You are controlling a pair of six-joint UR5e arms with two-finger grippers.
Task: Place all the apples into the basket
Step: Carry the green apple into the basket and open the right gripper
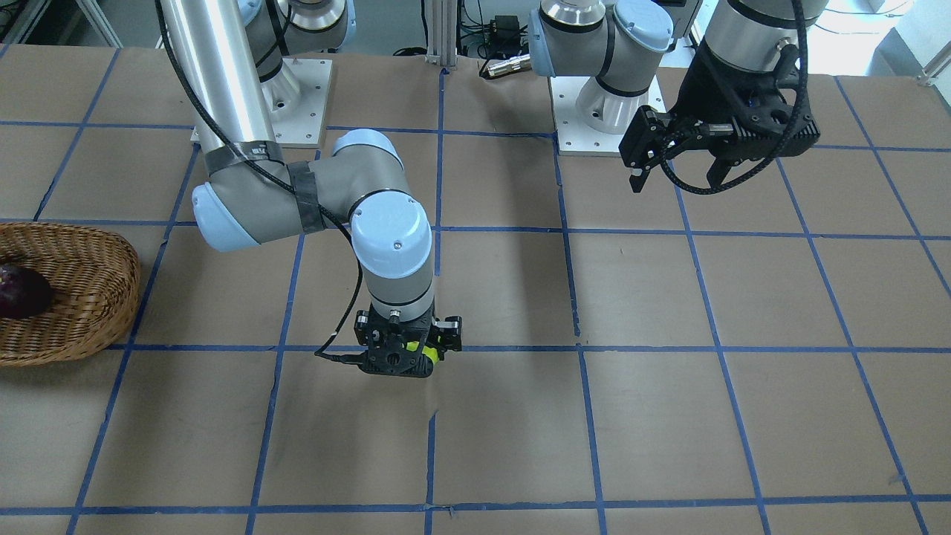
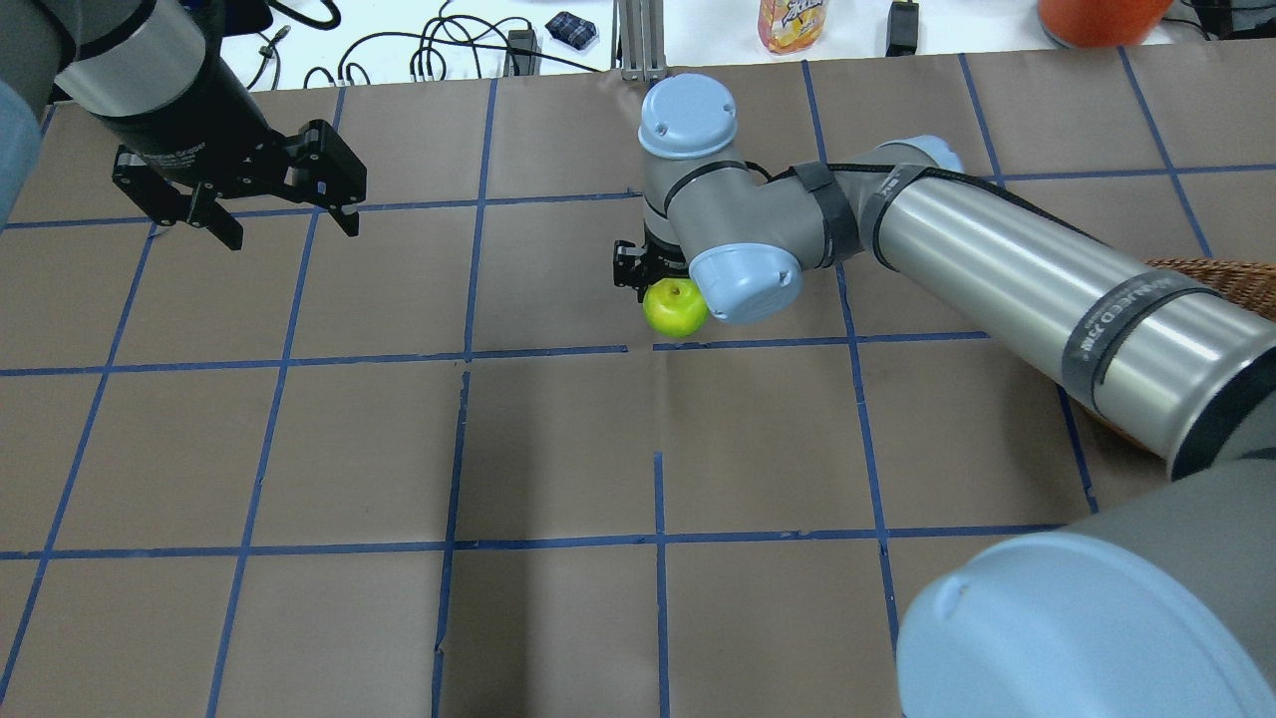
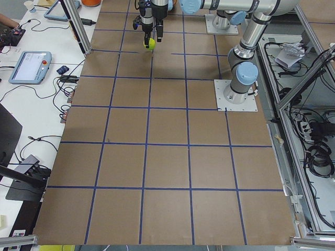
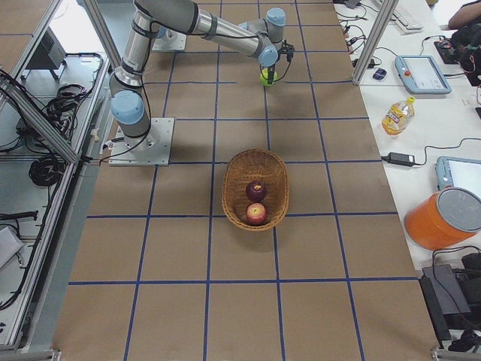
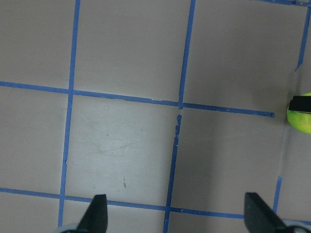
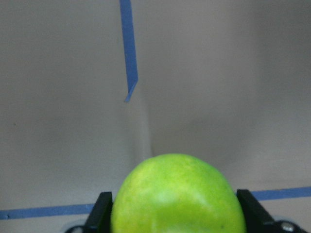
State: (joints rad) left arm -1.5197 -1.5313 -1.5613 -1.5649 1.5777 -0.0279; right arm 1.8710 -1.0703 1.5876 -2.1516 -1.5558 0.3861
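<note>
The lime green apple (image 6: 177, 194) sits between the fingers of my right gripper (image 1: 405, 360), which is shut on it near the middle of the table; it also shows in the overhead view (image 2: 677, 307). It hangs just above the table. The wicker basket (image 4: 234, 188) stands toward the table's right end and holds the dark purple apple (image 4: 256, 189) and the red apple (image 4: 257, 214). My left gripper (image 2: 279, 214) is open and empty, held above the table far from the apples.
Both arm base plates (image 1: 297, 104) are bolted at the robot's side of the table. A juice bottle (image 2: 793, 20), an orange container (image 2: 1097, 15) and cables lie on the white bench beyond the far edge. Blue tape marks a grid on the brown table.
</note>
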